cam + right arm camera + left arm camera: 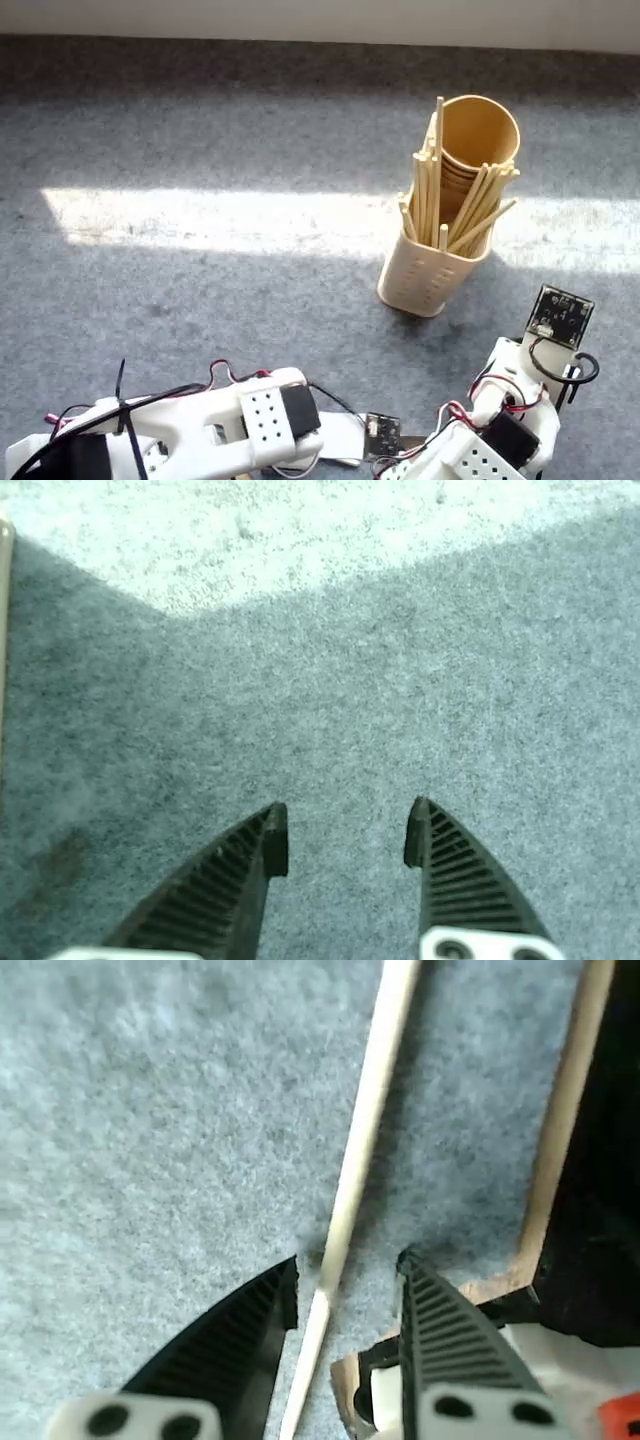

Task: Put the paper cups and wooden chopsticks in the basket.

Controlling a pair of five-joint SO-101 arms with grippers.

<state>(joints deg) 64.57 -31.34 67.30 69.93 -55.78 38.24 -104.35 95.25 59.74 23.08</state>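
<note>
Loose chopstick and left gripper. The basket (420, 275) stands right of centre in the high view, already holding stacked paper cups (480, 125) and a sheaf of upright chopsticks (430, 190). One loose chopstick (365, 1130) lies flat on the grey carpet (200, 150). In the left wrist view it runs lengthwise through the gap of the left gripper (347, 1262), whose jaws stand apart and astride it, the stick closer to one finger than the other. Its long axis points away from the wrist, so the jaws would close across it. The right gripper (346, 808), jaws also apart, hangs over bare carpet with nothing between them. The left arm (200, 425), at the lower left of the high view, is therefore the better placed; the pick probably needs only a short descent.
</note>
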